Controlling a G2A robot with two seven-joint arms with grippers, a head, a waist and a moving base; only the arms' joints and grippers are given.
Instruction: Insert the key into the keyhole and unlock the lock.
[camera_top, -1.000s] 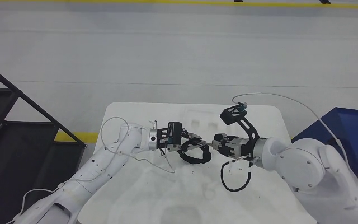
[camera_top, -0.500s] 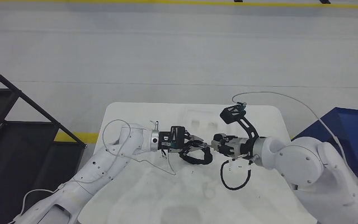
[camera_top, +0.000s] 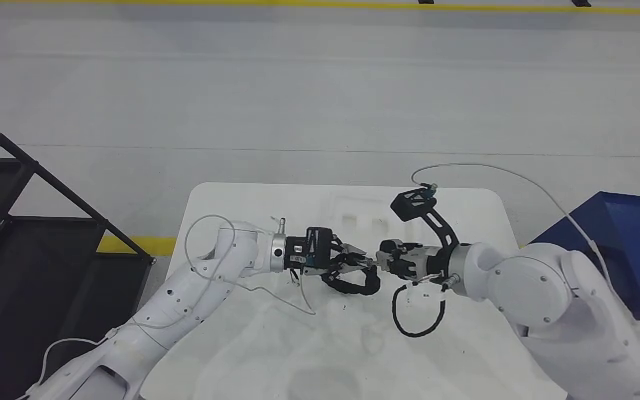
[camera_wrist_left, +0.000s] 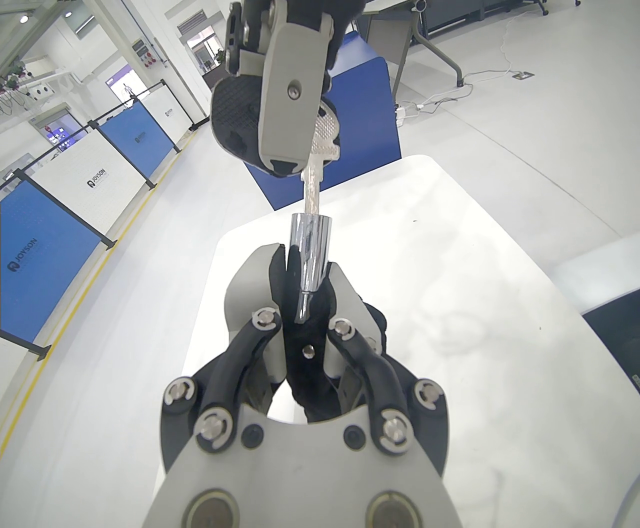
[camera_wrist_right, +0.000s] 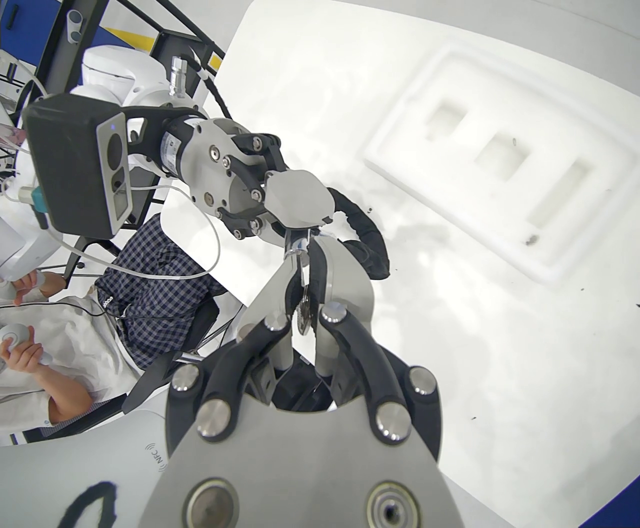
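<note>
My left gripper (camera_wrist_left: 306, 261) is shut on a chrome lock cylinder (camera_wrist_left: 310, 240) whose black cable (camera_top: 350, 284) loops below it. Facing it, my right gripper (camera_wrist_left: 300, 161) is shut on the bow of a silver key (camera_wrist_left: 326, 134). The key's blade points straight at the cylinder's end and its tip sits in the keyhole. In the top view both grippers meet nose to nose above the middle of the white table (camera_top: 300, 345). In the right wrist view the key (camera_wrist_right: 302, 307) shows edge-on between my right gripper's fingers (camera_wrist_right: 345, 280), with the lock cylinder (camera_wrist_right: 296, 245) just beyond.
A white foam tray (camera_wrist_right: 500, 165) with several rectangular pockets lies on the far side of the table (camera_top: 362, 214). A dark frame (camera_top: 60, 200) stands off the table's left side, and a blue panel (camera_top: 600, 225) to its right.
My left gripper has barely moved, and the gap between the two grippers looks about the same. The right gripper has barely shifted.
</note>
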